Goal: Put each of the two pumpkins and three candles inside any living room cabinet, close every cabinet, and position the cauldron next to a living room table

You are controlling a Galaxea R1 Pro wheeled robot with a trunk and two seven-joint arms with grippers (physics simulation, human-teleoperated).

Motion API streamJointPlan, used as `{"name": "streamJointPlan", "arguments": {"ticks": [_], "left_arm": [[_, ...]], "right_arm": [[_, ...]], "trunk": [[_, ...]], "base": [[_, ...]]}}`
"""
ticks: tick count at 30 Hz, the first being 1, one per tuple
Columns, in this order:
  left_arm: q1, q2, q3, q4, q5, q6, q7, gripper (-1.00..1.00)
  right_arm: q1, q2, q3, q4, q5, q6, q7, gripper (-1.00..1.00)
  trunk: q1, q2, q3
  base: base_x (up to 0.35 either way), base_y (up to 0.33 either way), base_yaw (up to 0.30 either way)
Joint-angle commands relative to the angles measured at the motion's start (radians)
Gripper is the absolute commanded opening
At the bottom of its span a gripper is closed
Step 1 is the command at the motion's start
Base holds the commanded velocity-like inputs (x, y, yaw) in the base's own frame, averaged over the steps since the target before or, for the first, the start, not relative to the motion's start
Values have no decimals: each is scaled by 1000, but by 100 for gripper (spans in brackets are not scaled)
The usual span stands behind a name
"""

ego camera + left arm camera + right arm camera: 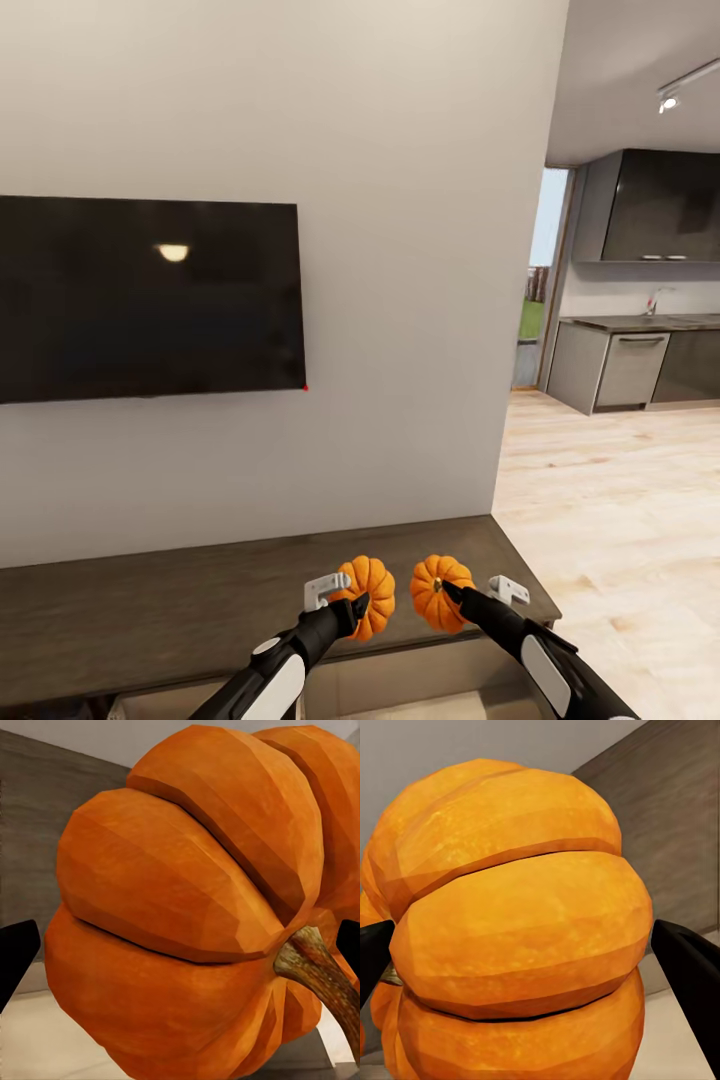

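Head view: the left gripper point(362, 598) and the right gripper point(446, 592) each pinch one pumpkin, the left pumpkin point(370, 596) and the right pumpkin point(440, 592), side by side and just apart above the front edge of the dark-brown TV cabinet point(150, 610). Below both pumpkins a pulled-out front shows its pale beige inside point(420, 680), so the coming move is judged a straight lowering, either arm equally near. In the wrist views each pumpkin sits between black fingers point(16, 958) point(690, 971) closed against its ribbed sides.
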Motion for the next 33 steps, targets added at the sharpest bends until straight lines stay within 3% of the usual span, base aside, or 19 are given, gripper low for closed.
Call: {"name": "streamJointPlan", "arguments": {"ticks": [1,6,17,22,26,30,33], "left_arm": [[-1,0,-2,-2,8,3,5,-100],[-1,0,-2,-2,9,5,7,-100],[-1,0,-4,-3,5,9,8,-100],[-4,2,-4,-9,-1,86,22,-100],[-8,1,-2,-19,-5,143,84,-100],[-11,4,0,-95,-6,264,198,-100],[-12,17,15,-177,2,372,301,-100]], "right_arm": [[0,-5,4,-2,-13,12,1,-100],[0,-11,4,-4,-15,50,6,-100],[-1,-13,6,-6,-14,59,5,-100],[-1,-18,6,-37,-14,73,5,-100],[-1,-34,6,-73,-13,161,5,-100],[-1,-48,6,-142,-10,342,-2,-100],[-2,-54,6,-161,-8,413,-9,-100]], "trunk": [[4,-8,-4],[23,-43,-20],[65,-120,-54],[81,-148,-67],[81,-148,-67],[81,-148,-67],[81,-148,-67]], "base": [[0,0,0],[0,0,0],[0,0,0],[0,0,0],[0,0,0],[0,0,0],[0,0,0]]}}
